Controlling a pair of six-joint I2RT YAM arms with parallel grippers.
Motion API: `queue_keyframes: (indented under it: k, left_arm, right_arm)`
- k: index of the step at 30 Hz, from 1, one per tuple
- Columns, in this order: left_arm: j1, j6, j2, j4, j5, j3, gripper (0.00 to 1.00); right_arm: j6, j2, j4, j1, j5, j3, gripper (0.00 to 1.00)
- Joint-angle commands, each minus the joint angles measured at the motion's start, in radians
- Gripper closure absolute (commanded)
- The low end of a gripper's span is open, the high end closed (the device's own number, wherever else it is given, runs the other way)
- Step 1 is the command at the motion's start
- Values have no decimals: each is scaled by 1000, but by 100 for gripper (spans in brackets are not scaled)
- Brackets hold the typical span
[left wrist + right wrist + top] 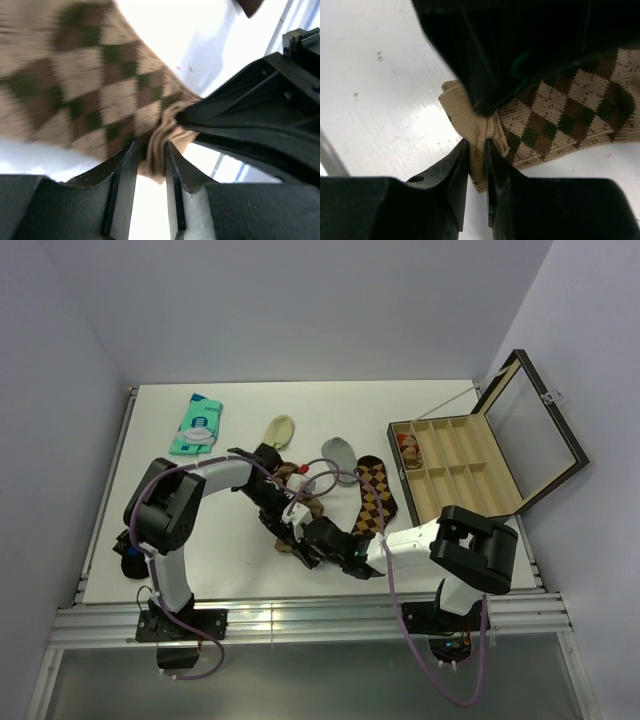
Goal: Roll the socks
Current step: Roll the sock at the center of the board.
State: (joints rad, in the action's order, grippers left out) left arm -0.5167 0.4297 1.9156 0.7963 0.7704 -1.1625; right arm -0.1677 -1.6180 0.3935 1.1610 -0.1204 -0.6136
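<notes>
One argyle sock [300, 502] lies bunched at the middle of the table under both grippers. In the wrist views it is tan with brown and green diamonds [85, 85], [570, 110]. My left gripper [297, 533] is opening around its tan ribbed cuff [159, 150]. My right gripper [319, 545] is shut on the same cuff [470, 125], directly facing the left one [520, 45]. The two grippers almost touch. A second argyle sock [376, 500], dark brown with orange diamonds, lies flat just to the right.
A small cream sock [281, 430] and a small grey sock [340, 452] lie behind the grippers. A teal packet [197, 424] sits at the back left. An open wooden compartment box [470, 495] with its lid [535, 425] raised stands at the right.
</notes>
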Motion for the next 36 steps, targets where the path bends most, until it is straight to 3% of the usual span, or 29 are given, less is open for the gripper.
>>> queue_keyframes:
  k: [1,9,15,21,27,36]
  left_arm:
    - [32,-55,-79,-164,-98,29,66]
    - [142,-82,-190,-272,-135,99,66]
    - [173,17,-332,-319,-180,194,66]
    - [169,144,-495,-370,-197,297,65]
    - [87,213,-677,-496,-261,463,57]
    - [-190,293,-857,-730,-364,690,45]
  right_arm:
    - [-58,43,18,-30,155,46,85]
    - [-113,38,12,-81,306,57,86]
    - [-187,-16,-36,-162,475,9,86]
    - [-265,-131,-206,-257,636,-123,87]
    - [-357,-183,-235,-336,757,-166,87]
    - [-409,-187,-286,-402,809,-173,86]
